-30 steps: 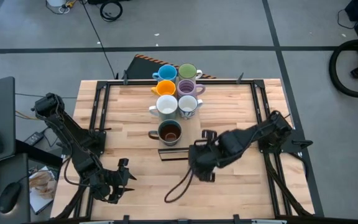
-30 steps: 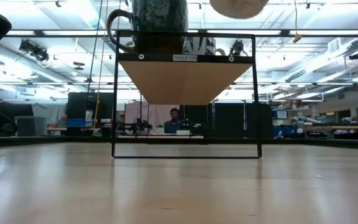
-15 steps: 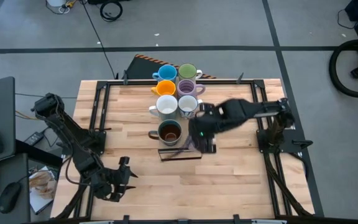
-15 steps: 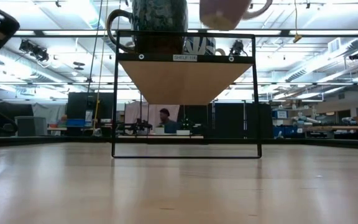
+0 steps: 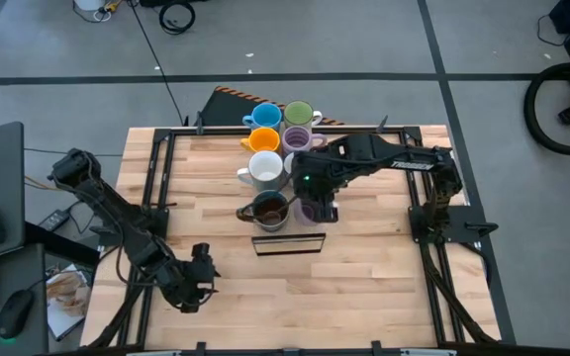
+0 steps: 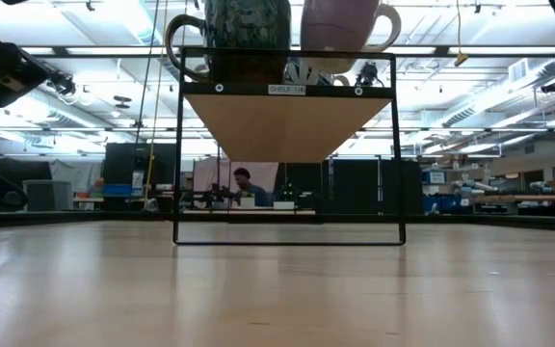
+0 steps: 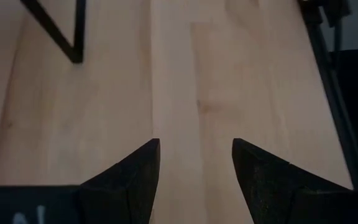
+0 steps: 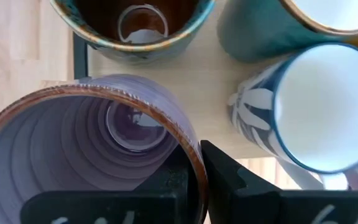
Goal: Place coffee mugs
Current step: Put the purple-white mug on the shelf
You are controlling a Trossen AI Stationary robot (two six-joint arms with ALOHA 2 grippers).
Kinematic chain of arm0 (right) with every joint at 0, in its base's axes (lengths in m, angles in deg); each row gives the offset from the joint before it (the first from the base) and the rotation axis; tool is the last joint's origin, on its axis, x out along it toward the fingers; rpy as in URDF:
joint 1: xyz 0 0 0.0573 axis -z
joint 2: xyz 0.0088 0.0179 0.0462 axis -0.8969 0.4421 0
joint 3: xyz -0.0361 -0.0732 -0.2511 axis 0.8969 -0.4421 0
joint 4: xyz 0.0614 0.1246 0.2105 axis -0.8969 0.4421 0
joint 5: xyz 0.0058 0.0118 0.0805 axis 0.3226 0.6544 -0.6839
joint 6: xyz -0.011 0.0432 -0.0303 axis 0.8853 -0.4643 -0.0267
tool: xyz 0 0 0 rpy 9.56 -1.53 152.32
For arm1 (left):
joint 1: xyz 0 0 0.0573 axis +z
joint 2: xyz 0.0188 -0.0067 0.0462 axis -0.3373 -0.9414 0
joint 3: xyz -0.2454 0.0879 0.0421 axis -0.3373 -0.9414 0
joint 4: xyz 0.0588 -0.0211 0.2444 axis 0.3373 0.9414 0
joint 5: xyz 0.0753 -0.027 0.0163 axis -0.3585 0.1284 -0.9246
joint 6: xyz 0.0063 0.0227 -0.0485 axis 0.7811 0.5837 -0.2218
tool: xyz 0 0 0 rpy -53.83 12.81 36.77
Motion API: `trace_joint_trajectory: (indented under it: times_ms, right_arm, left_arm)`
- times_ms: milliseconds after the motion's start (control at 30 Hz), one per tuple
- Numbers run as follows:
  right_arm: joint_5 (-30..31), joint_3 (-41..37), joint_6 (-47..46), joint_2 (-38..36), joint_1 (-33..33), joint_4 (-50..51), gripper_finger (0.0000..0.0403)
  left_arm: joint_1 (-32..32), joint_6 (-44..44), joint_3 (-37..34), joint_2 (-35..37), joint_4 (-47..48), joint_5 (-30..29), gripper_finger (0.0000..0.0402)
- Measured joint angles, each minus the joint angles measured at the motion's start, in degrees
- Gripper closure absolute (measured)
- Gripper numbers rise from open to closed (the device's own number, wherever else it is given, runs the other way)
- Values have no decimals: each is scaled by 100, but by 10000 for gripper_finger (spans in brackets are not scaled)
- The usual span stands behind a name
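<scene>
A lilac mug (image 8: 98,149) stands upright in my right gripper (image 5: 317,203) at the wooden top of a small black wire shelf (image 6: 287,96). It is beside the dark brown-black mug (image 6: 247,34), which stands on that top on its base. In the low view the lilac mug (image 6: 340,29) has its handle toward the right. Blue (image 5: 265,117), green (image 5: 298,113), orange (image 5: 262,140), a second lilac (image 5: 301,138) and white (image 5: 265,168) mugs stand on their bases farther back on the shelf top. A white flower-patterned mug (image 8: 303,106) stands next to them. My left gripper (image 5: 194,277) is open above bare table (image 7: 194,180) at the near left. My right gripper holds the lilac mug by its rim (image 8: 194,163), one finger (image 8: 173,180) inside the mug and one (image 8: 229,180) outside. The fingers come from above, pointing down. The mug is upright with its base at the shelf top; whether it rests there I cannot tell.
Black frame rails (image 5: 156,188) run along the table's left and right sides. The near half of the wooden table (image 5: 364,287) is bare. A person sits in the room beyond the table (image 6: 244,188).
My right gripper has carried the lilac mug from the near middle of the table toward the far edge, then down to the shelf top beside the dark mug. The mug has come upright.
</scene>
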Motion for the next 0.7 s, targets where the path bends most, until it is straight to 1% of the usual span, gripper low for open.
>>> trace_joint_trajectory:
  times_ms: [133, 467, 700]
  right_arm:
    - [-155, -196, 83, 13, 6, -169, 369]
    - [-72, -674, 100, 11, -11, -533, 369]
    - [-72, -870, 61, 10, 54, -581, 369]
  left_arm:
    - [66, 32, -1, 28, 45, -3, 194]
    - [272, 224, 0, 28, 64, -1, 194]
    - [333, 238, 0, 28, 63, -7, 194]
